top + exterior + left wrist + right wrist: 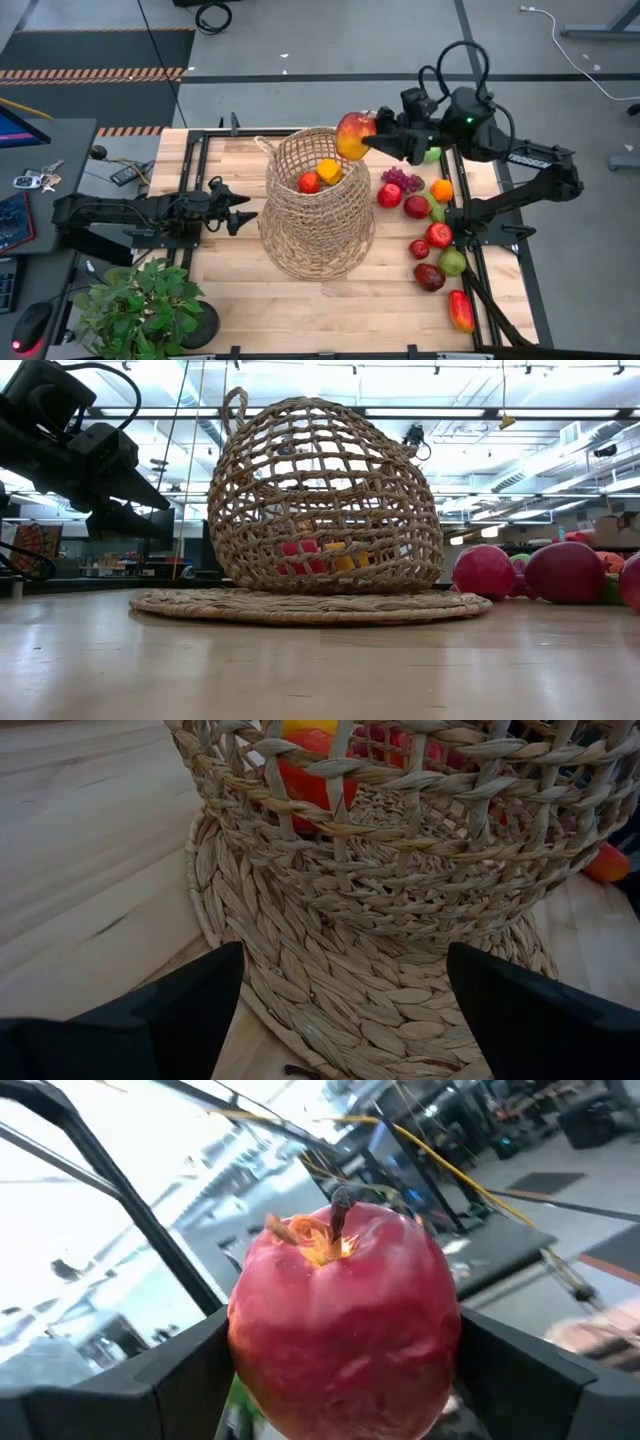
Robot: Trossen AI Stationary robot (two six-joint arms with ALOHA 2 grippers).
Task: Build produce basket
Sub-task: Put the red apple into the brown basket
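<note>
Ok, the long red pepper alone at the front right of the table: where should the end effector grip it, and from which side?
Take the red pepper across its narrow middle, coming straight down. It lies flat, its length running along the table's right edge, clear of the other produce, so the fingers can straddle its short width. The right end effector is busy holding an apple.

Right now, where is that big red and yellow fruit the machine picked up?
The apple is held in the right gripper, its fingers shut on it. In the high view it hangs at the right rim of the basket.

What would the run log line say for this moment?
right gripper: holding red apple at basket rim | left gripper: open, beside basket
</note>
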